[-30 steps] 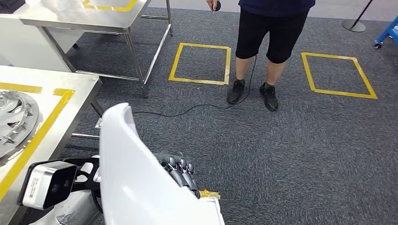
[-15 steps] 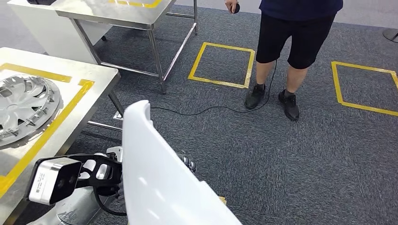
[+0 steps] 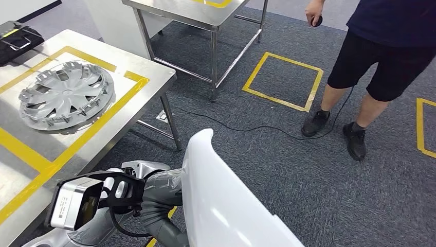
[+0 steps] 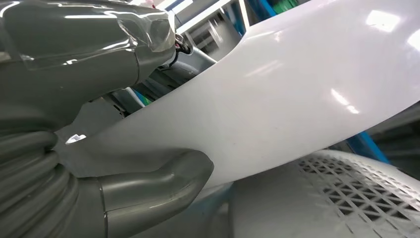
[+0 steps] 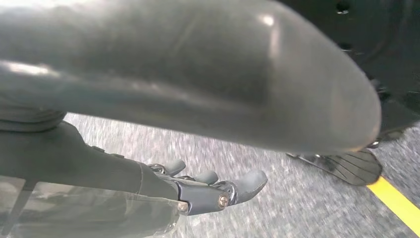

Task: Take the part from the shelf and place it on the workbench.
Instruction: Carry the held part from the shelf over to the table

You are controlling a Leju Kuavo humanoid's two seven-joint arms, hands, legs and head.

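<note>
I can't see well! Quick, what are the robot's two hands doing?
Left hand: holding the white part.
Right hand: open and empty, low over the carpet.

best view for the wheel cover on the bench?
Head view: the silver wheel cover lies whole on the steel workbench inside the yellow tape. The left wrist view looks at the white part held by the left hand; the right wrist view looks at carpet.

Silver left arm (image 3: 154, 188); grey ribbed cover, thick thumb on left hand (image 4: 148, 191); right hand (image 5: 208, 186) dark-fingered, screwed.
</note>
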